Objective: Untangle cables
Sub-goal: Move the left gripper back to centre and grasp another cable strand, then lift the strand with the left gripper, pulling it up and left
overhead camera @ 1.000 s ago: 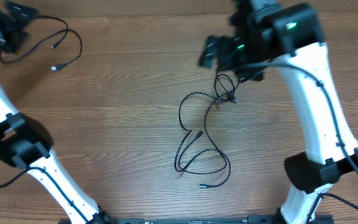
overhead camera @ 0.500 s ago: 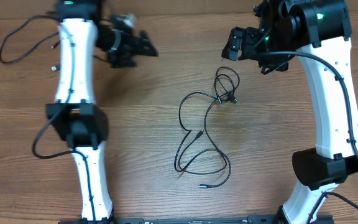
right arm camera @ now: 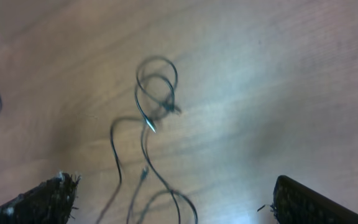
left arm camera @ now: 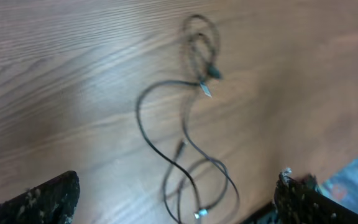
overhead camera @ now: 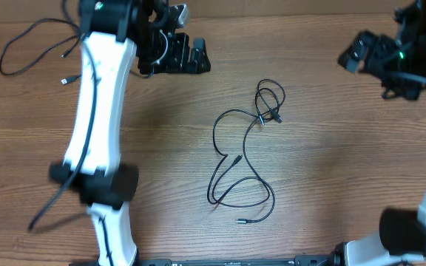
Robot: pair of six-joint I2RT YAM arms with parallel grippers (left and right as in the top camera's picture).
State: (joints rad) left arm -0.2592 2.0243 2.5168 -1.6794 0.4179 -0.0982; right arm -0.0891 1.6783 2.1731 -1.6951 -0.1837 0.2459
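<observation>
Both sets of fingers are spread wide, nothing in either of them. My left fingers [overhead camera: 200, 58] hang over the desk [overhead camera: 346, 170] at about 11 o'clock from the tangle [overhead camera: 242, 159]. My right fingers [overhead camera: 355, 53] are out at about 2 o'clock. Both are well clear of it, not touching any cord.

The tangle lies flat near the middle of the desk. At its 12 o'clock end there's a small double loop [overhead camera: 270, 97] with a couple of plugs [overhead camera: 276, 118] bunched just under it. From there the cords swing out toward 9 o'clock in a bigger loop, then cross each other heading down to 6 o'clock, where they make another loop. One plug [overhead camera: 237, 159] sits right in the middle of the mess, and a silver-tipped one [overhead camera: 241, 221] lies at the very bottom end.

From both wrists I look down on that same knot between my fingertips, a bit blurry.

There's also a spare cable [overhead camera: 9, 48] off at the 10 o'clock corner of the desk, well apart from the tangle, partly hidden behind my left arm.
</observation>
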